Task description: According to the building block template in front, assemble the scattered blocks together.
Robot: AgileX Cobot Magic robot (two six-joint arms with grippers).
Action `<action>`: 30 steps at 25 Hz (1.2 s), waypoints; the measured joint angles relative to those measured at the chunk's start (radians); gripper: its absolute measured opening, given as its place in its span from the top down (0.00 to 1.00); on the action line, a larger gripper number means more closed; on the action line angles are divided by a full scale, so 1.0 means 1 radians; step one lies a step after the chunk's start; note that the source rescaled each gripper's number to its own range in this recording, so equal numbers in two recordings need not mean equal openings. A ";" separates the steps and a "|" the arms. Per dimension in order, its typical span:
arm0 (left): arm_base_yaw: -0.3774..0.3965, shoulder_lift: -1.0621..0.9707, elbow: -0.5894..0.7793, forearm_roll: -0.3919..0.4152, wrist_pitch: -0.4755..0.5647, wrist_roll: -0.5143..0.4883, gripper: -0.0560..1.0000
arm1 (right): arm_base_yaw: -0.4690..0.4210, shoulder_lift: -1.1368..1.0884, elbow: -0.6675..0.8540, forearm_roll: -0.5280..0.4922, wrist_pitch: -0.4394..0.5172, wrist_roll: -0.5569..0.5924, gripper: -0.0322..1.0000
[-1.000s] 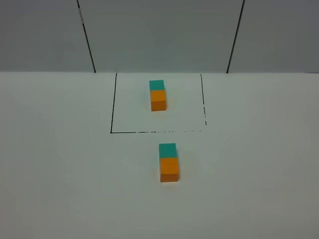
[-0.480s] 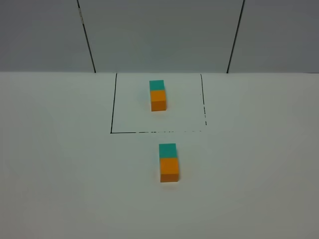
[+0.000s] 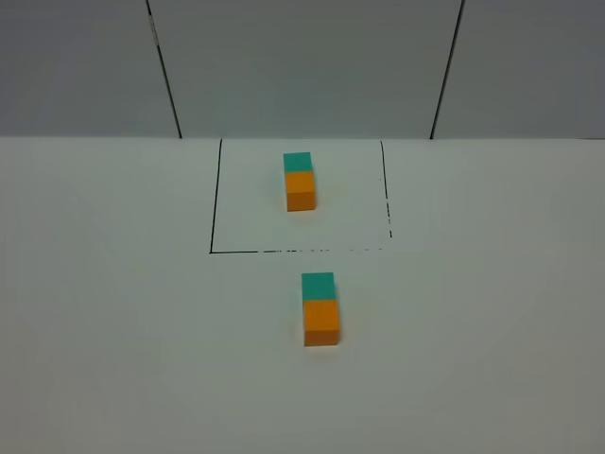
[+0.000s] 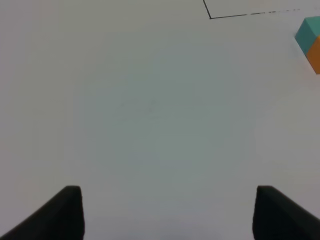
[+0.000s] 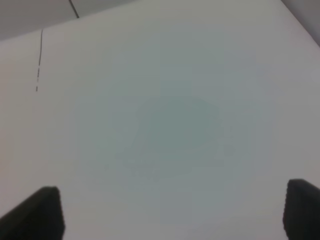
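Observation:
The building block template (image 3: 300,180), a teal cube joined to an orange cube, stands inside the black-lined rectangle (image 3: 214,218) at the back. In front of the frame, the loose teal block (image 3: 318,286) and the loose orange block (image 3: 321,322) stand touching in a row, teal behind orange. Their edge shows in the left wrist view (image 4: 311,42). No arm shows in the high view. My left gripper (image 4: 167,210) is open and empty over bare table. My right gripper (image 5: 172,212) is open and empty over bare table.
The white table (image 3: 113,331) runs back to a grey panelled wall (image 3: 302,66). A corner of the black frame line (image 4: 215,16) shows in the left wrist view, and a stretch of it (image 5: 39,65) shows in the right wrist view.

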 joint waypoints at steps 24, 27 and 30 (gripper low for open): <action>0.000 0.000 0.000 0.000 0.000 0.000 0.47 | 0.001 0.000 0.000 0.000 0.000 0.000 0.24; 0.000 0.000 0.000 0.000 0.000 0.000 0.47 | 0.001 0.000 0.000 0.000 0.000 0.000 0.24; 0.000 0.000 0.000 0.000 0.000 0.000 0.47 | 0.001 0.000 0.000 0.000 0.000 0.000 0.24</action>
